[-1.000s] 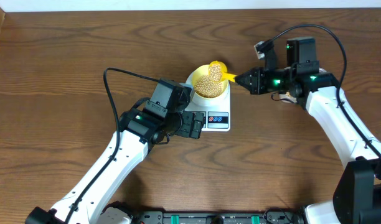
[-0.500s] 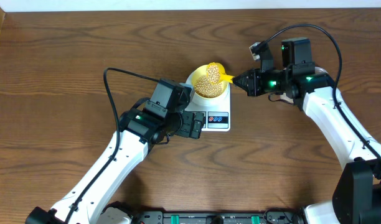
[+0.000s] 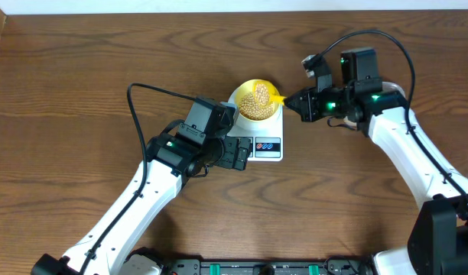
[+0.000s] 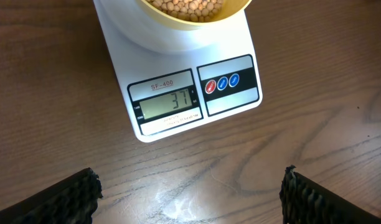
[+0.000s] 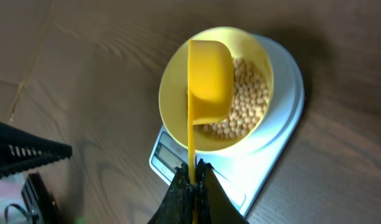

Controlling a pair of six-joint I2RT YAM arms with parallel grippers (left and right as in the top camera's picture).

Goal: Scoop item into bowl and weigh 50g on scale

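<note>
The white flat rounded-rectangle kitchen scale (image 4: 231, 46) sits at the centre of the dark wooden table (image 3: 81, 76). Its long axis runs up and down the overhead frame, display end toward the bottom edge. The display reads 37, with small red and blue round buttons beside it.

On the platform at the upper end stands the small round pale yellow bowl (image 5: 175, 118), partly filled with small round tan-beige beans (image 5: 248, 102) that lie heaped toward one side.

A bright yellow plastic scoop (image 5: 209, 78) hangs over the bowl, its cup rolled onto its side above the beans. Its thin handle runs straight out to the right of the overhead frame into the right gripper (image 5: 192, 186), whose fingers are pinched tight on the handle's end.

The left gripper (image 4: 190, 180) hovers low over the table just left of the display — fingers spread wide, gripping nothing.
</note>
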